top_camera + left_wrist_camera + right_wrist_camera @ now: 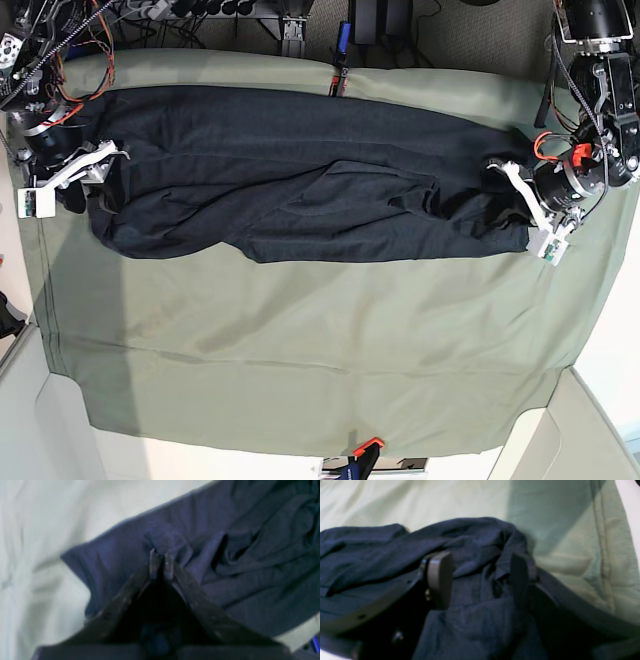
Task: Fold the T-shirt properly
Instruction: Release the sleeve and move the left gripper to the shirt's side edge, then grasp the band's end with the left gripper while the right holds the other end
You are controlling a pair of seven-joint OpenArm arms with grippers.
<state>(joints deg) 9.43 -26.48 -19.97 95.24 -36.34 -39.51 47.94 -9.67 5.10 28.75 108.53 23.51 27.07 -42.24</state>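
Lying stretched across the far half of the olive cloth [300, 350] on the tabletop, the T-shirt [300, 180] ran as a long dark band from one arm to the other, wrinkled and bunched through the middle.

At the base view's left end, the right gripper [480, 580] sat over a heap of fabric. Its fingers [440, 577] stood apart, cloth mounded between them but not pinched, from what the right wrist view showed. So that end looked ungripped.

Middle of the shirt: loose folds, a raised ridge, lower edge uneven.

At the base view's right end, the left gripper [161, 563] had its fingers [153, 563] nearly together, tips pressed at a small puckered nub of fabric close to the shirt's edge. It looked clamped on the shirt, though blur made the bite hard to confirm.

Risks, as I judged them: only one end seemed held, so a pull from the left arm would likely drag the whole shirt sideways instead of tensioning it. The left pinch looked shallow, thin knit could slip out. If the right fingers closed on the heap they might grab several layers, locking wrinkles into the fold. The olive cloth could also get caught.
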